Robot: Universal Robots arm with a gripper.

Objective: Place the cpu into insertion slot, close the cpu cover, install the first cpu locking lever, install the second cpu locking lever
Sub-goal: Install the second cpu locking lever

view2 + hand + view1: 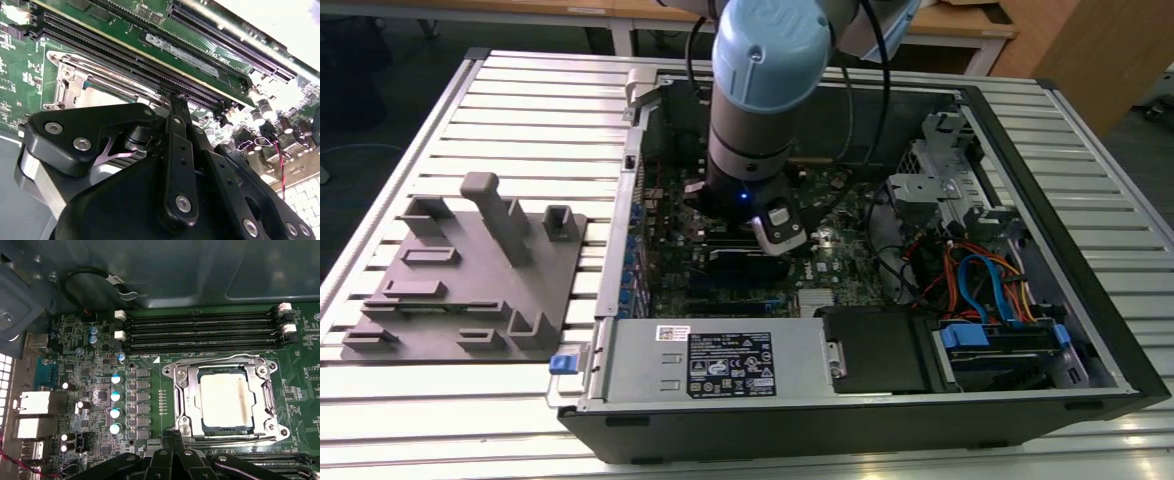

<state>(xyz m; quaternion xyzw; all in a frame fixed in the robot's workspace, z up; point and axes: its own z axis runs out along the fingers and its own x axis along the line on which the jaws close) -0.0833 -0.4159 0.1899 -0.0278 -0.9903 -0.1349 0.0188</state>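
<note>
- One cpu (222, 401), pale metal top up, seated in the insertion slot (226, 429) on the green board, beside the long memory slots.
- One cpu cover (182, 392), a silver frame lying flat around the chip.
- Four memory slots (200, 330), parallel and black, with white clips at their ends.
- One hand (178, 102), low over the board at the socket's edge; its fingers are pressed together, holding nothing.
- One computer case (1067, 200), open on the slatted bench (520, 110).
- One grey fixture (467, 270) on the bench, at the exterior view's left of the case.

Pale-blue-capped grey arm (754, 110) with a black, screw-studded claw (172, 100).
</note>
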